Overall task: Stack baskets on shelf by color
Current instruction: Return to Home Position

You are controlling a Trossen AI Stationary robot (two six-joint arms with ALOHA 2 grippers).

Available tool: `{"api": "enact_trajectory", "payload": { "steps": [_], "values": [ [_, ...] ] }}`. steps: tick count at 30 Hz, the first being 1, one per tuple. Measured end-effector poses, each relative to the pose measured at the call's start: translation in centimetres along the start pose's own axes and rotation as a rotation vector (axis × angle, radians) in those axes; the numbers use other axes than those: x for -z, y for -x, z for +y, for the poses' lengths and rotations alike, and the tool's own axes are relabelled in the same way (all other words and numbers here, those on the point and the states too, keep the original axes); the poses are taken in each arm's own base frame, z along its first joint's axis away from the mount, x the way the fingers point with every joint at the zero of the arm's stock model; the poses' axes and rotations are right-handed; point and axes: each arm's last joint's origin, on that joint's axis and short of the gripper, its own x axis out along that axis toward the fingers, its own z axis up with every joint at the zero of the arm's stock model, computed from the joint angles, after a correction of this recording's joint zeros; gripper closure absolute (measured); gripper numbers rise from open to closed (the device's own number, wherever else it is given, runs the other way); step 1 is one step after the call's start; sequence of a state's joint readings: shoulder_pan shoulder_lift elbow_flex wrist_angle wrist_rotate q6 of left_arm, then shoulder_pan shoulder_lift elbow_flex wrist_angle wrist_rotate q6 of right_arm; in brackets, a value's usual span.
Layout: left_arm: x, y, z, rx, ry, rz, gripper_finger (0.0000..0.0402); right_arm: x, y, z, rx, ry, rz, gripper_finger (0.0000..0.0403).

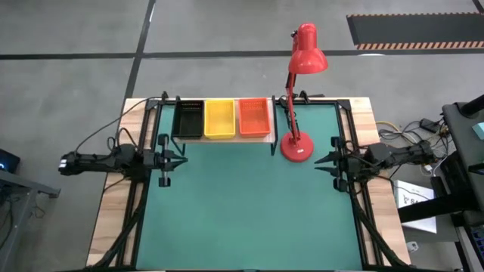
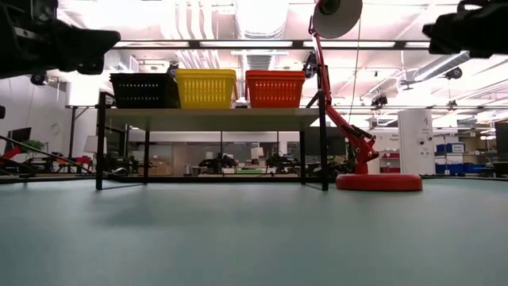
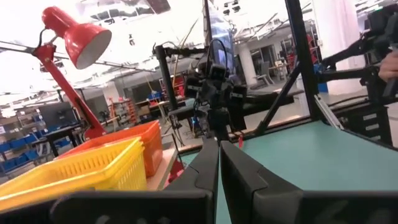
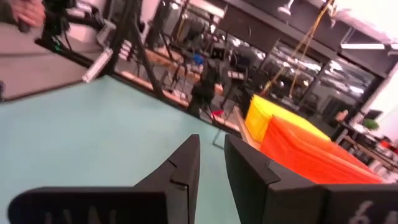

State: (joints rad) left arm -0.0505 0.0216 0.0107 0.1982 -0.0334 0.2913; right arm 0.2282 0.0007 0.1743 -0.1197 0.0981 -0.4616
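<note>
The shelf (image 1: 257, 138) stands at the table's far edge, its light-wood board (image 2: 214, 114) on black legs. Three baskets sit on it side by side: black (image 1: 188, 119) on the left, yellow (image 1: 219, 119) in the middle, orange-red (image 1: 254, 116) on the right. Whether each is one basket or a nested stack does not show. My left gripper (image 1: 181, 159) hovers above the table's left side, shut and empty. My right gripper (image 1: 318, 160) hovers above the right side, its fingers close together and empty. Both point toward the table's middle.
A red desk lamp stands with its round base (image 1: 296, 147) on the green table just right of the shelf, its arm leaning over the shelf's right end. The green mat (image 1: 249, 211) between the arms and toward the near edge holds nothing.
</note>
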Motion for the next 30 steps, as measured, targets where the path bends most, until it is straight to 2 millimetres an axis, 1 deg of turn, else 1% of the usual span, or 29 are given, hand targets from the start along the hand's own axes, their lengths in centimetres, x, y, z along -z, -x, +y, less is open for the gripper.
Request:
{"api": "enact_trajectory", "payload": {
  "steps": [5, 8, 12, 15, 17, 22, 26, 30],
  "values": [
    [0.1, -0.1, 0.0, 0.001, 0.01, 0.004, 0.0401, 0.3, -0.2, 0.1, 0.002, 0.011, 0.028, 0.0335],
    [0.2, -0.1, -0.1, 0.01, 0.026, 0.012, 0.0401, 0.8, -0.3, 0.4, -0.002, 0.012, 0.039, 0.0335],
    [0.3, -0.2, -0.1, 0.016, 0.049, 0.028, 0.0401, 2.2, -0.6, 1.1, -0.013, 0.016, 0.061, 0.0335],
    [0.3, -0.2, -0.1, 0.016, 0.049, 0.028, 0.0401, 3.3, -1.0, 1.7, 0.003, 0.01, 0.034, 0.0335],
    [0.4, -0.2, -0.1, 0.016, 0.049, 0.031, 0.0401, 3.6, -1.1, 1.8, 0.01, -0.005, 0.017, 0.0335],
    [0.7, -0.3, -0.2, 0.024, 0.043, 0.068, 0.0401, 3.7, -1.3, 2.0, -0.006, -0.162, 0.035, 0.0335],
    [0.9, -0.3, -0.3, 0.024, 0.046, 0.082, 0.0401, 3.8, -1.3, 2.0, -0.005, -0.331, 0.041, 0.0335],
    [0.9, -0.4, -0.3, 0.026, 0.045, 0.089, 0.0401, 3.8, -1.3, 2.0, -0.003, -0.423, 0.041, 0.0335]
  ]
}}
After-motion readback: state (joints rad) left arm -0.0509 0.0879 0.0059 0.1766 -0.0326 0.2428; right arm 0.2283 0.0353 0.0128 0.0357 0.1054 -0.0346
